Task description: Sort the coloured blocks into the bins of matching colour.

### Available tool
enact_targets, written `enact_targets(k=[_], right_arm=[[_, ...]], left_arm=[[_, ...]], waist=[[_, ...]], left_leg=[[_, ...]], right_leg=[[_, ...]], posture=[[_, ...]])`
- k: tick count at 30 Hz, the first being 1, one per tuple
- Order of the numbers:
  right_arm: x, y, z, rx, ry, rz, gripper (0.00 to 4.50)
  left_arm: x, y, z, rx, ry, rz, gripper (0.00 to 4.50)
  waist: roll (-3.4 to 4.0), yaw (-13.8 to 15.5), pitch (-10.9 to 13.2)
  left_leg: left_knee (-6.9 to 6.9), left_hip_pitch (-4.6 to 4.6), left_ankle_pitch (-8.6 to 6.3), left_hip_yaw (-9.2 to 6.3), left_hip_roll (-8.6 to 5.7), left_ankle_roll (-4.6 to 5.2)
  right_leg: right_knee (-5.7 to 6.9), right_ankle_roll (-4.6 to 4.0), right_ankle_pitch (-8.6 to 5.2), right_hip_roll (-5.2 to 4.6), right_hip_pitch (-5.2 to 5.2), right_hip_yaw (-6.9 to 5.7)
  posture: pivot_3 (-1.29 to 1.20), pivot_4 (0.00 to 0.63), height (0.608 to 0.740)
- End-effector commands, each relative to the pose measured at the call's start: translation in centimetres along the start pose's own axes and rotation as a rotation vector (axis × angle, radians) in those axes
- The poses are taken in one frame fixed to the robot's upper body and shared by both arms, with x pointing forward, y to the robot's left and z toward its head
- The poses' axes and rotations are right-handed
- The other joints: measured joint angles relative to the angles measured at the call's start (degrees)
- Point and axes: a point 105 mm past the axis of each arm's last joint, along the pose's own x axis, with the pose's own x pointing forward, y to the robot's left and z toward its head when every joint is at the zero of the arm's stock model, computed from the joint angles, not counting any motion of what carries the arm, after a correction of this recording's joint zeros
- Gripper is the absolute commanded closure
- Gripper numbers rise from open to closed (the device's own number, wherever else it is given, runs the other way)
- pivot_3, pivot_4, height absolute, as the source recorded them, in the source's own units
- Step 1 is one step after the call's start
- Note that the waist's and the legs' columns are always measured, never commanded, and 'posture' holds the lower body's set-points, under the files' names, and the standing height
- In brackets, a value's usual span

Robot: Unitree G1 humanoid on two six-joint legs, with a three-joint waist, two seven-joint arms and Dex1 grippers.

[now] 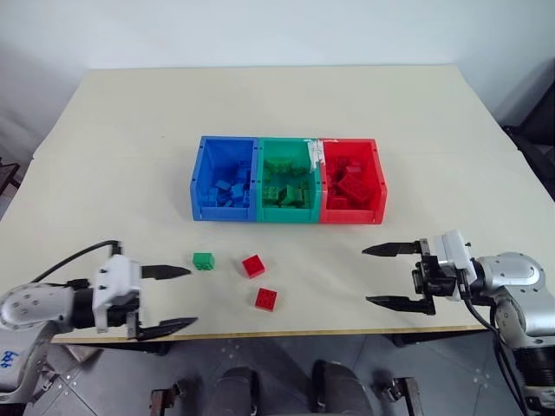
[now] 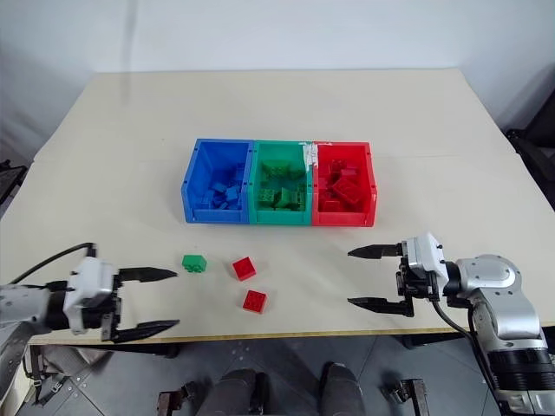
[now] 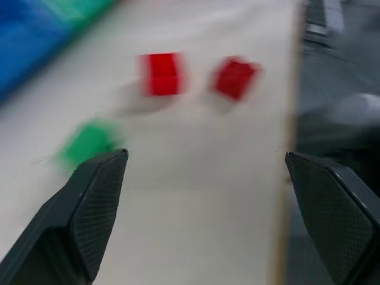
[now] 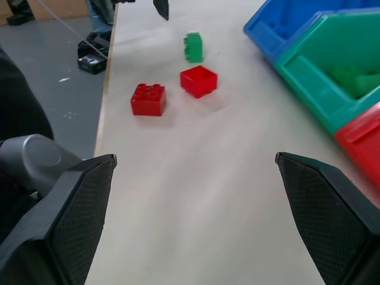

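Three joined bins sit mid-table: blue (image 1: 209, 178), green (image 1: 270, 176) and red (image 1: 376, 178), each holding blocks of its own colour. On the table in front lie a green block (image 1: 204, 261) and two red blocks (image 1: 253, 265) (image 1: 266, 299). My left gripper (image 1: 178, 299) hangs open at the front left edge, just left of the green block. My right gripper (image 1: 381, 276) stands open at the front right, pointing left toward the loose blocks, well apart from them. Nothing is between either pair of fingers.
The cream table (image 1: 130, 156) has bare room all around the bins. Its front edge (image 1: 286, 331) runs just below the loose blocks. White tape (image 1: 316, 154) marks the wall between the green and red bins.
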Motion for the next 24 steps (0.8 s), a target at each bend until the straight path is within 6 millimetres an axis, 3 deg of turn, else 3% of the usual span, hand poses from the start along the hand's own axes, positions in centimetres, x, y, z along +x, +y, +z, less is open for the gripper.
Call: enact_targets(k=[1,3,7,10,16,19,24], right_arm=[[0.9,0.9,0.9,-0.046,-0.032,0.048,0.02],[1.4,1.6,1.1,-0.056,-0.04,0.074,0.02],[1.8,2.0,1.1,-0.057,-0.042,0.048,0.02],[1.8,2.3,0.9,-0.065,-0.039,0.022,0.02],[1.9,2.9,0.9,-0.063,-0.037,-0.018,0.02],[1.7,3.0,0.6,-0.06,-0.025,-0.042,0.0],[1.8,2.9,0.4,-0.063,-0.022,-0.059,0.0]], left_arm=[[2.9,-1.3,1.6,0.038,0.024,-0.121,0.0],[4.5,-0.9,1.1,0.051,0.118,-0.112,0.0],[7.2,-1.5,1.8,0.082,0.137,-0.19,0.0],[8.8,-0.3,0.7,0.146,0.205,-0.158,0.0],[10.8,1.1,0.3,0.192,0.226,-0.111,0.0],[11.1,1.2,0.3,0.199,0.221,-0.121,0.57],[11.5,1.4,0.6,0.193,0.201,-0.117,2.1]], waist=[[0.0,0.0,0.0],[0.0,0.0,0.0],[0.0,0.1,0.0],[0.0,0.6,0.0],[-0.03,1.1,0.0],[-0.03,1.2,0.0],[-0.03,1.1,0.0]], left_leg=[[0.0,0.0,0.0,0.0,0.01,-0.01],[0.0,0.0,0.0,0.01,0.01,-0.01],[0.0,0.0,0.0,0.05,-0.22,-0.02],[0.02,0.0,0.01,0.05,-0.24,-0.01],[0.09,-0.02,0.02,0.06,-0.27,-0.01],[0.09,-0.01,0.02,0.03,-0.27,-0.01],[0.11,-0.01,0.02,0.03,-0.26,0.0]], right_leg=[[0.02,0.0,0.0,0.02,-0.01,0.0],[0.04,0.0,0.0,0.04,-0.02,0.0],[0.04,0.0,0.0,0.1,-0.02,0.0],[0.03,0.0,0.0,0.1,-0.01,0.0],[0.03,0.0,0.0,0.12,-0.01,0.01],[0.03,0.0,0.0,0.11,0.02,0.0],[0.04,0.0,0.0,0.11,0.03,0.0]], posture=[[0.0,0.15,0.74],[0.0,0.15,0.74],[0.0,0.15,0.74],[0.0,0.15,0.74],[0.0,0.15,0.74],[0.0,0.15,0.74],[0.0,0.15,0.74]])
